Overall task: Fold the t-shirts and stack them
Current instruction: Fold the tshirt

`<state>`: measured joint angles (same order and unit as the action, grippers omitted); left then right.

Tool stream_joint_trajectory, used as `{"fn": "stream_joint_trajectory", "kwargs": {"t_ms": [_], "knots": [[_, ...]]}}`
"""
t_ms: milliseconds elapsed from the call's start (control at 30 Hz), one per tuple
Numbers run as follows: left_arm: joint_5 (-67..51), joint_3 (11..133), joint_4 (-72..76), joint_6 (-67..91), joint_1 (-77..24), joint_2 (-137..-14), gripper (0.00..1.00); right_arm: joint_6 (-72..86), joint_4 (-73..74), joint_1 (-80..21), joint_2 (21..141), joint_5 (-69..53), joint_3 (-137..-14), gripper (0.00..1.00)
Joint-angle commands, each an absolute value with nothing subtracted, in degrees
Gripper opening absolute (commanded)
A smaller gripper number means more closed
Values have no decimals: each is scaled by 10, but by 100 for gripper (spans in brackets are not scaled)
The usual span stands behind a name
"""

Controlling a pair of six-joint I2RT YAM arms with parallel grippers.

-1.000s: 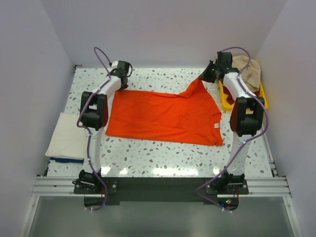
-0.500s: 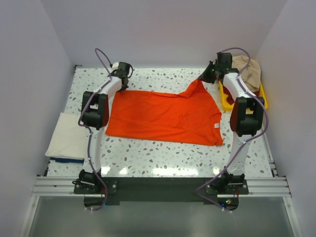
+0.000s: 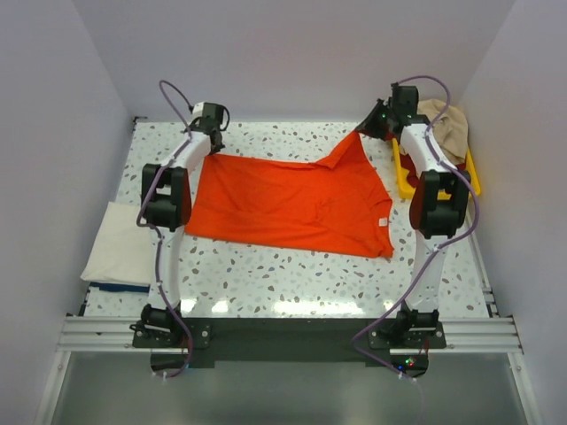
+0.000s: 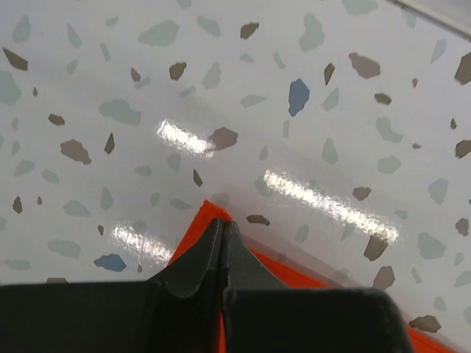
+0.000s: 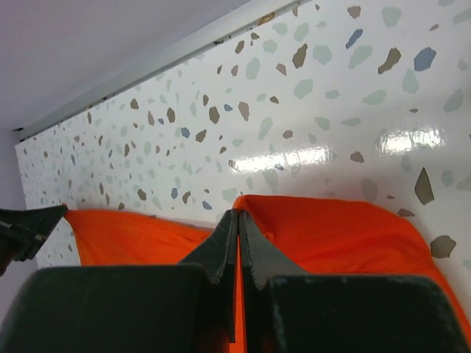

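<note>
Both arms are reaching farther toward the back wall than half a second ago: the left claw (image 4: 222, 223) is pinching shut on the far left corner of the orange t-shirt (image 3: 292, 199), the right claw (image 5: 238, 213) is clamping its raised far right corner, and the shirt is lying shifted slightly farther back on the speckled worktop (image 3: 283, 270)

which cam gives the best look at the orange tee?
Top external: the whole orange tee shows, spread on the table. Each wrist view catches only part of it, with the corner pinched at its own fingertips: left gripper, right gripper.
</note>
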<state>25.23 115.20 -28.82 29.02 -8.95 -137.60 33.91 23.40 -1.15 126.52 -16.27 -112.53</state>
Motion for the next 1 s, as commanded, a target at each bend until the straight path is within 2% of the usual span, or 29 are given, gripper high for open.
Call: {"fn": "stream_joint_trajectory", "kwargs": {"t_ms": [0,233,367,700,967], "knots": [[245,1203,-263,273,-73,-1374,0,346,233,-8,1271,-184,-1186,0],[221,1220,-243,267,-61,-1368,0,347,239,-6,1273,-183,-1223,0],[210,1207,-234,268,-57,-1354,0,348,236,-6,1245,-184,-1193,0],[198,1073,-179,286,-47,-1264,0,363,184,-2,1092,-180,-953,0],[187,995,-165,294,-40,-1202,0,374,195,18,986,-171,-839,0]]}}
